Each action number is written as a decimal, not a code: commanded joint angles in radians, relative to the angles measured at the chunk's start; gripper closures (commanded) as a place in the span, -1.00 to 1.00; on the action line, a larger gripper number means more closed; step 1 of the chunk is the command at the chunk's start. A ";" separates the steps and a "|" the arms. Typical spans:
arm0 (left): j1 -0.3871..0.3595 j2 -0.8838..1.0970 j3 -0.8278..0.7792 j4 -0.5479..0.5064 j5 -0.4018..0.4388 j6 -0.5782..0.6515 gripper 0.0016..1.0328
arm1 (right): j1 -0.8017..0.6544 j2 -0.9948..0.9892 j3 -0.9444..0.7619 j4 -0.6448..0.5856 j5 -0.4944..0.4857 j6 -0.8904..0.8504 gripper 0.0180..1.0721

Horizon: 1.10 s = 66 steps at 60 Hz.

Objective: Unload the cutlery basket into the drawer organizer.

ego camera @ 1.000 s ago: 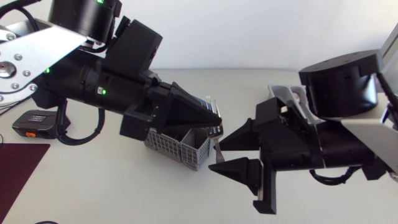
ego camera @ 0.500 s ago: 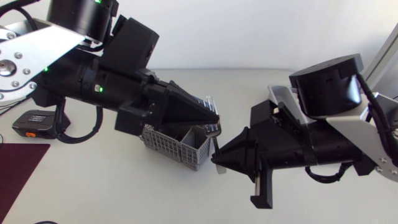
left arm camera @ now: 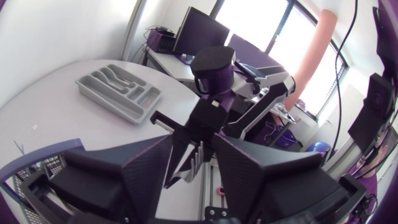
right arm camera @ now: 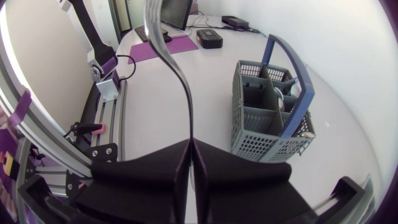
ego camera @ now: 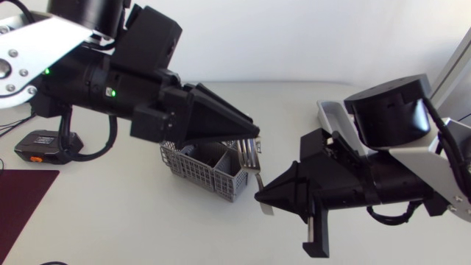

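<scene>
Head view: the grey mesh cutlery basket sits on the white table near the middle, under the left gripper, which reaches in from the left above the basket's far edge. Just beside the basket's right end a fork is held in the air, tines toward the left gripper's tip, its handle running down through the right gripper. The right wrist view shows that pincer clamped on the fork's handle, both fingers pressed against it from two sides. In the left wrist view the left gripper's fingers stand apart, with the fork's tines in the gap between them and touching neither. The right wrist view also shows the basket has a blue hoop handle and is divided into several compartments; something pale lies in the far ones, too small to tell what. The grey drawer organizer, a shallow tray with long and short compartments, lies flat on the table well apart from the basket, beyond the right arm. A black device and a dark red mat lie at the table's left side.
</scene>
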 commanded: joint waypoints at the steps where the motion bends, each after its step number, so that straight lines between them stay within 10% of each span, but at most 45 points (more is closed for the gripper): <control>1: 0.026 0.005 0.071 0.020 -0.016 -0.036 -0.57 | -0.019 -0.026 -0.033 -0.025 0.004 -0.020 0.90; 23: 0.158 0.000 0.193 0.098 -0.261 -0.099 -0.79 | -0.362 -0.091 -0.041 -0.126 0.053 -0.104 0.89; 50: 0.073 -0.046 -0.073 0.164 -0.909 0.157 -0.78 | -0.858 0.283 0.142 0.118 0.237 -0.113 0.90; 66: 0.077 -0.059 -0.166 0.171 -0.985 0.189 -0.79 | -0.947 0.514 0.309 0.227 0.435 -0.066 0.90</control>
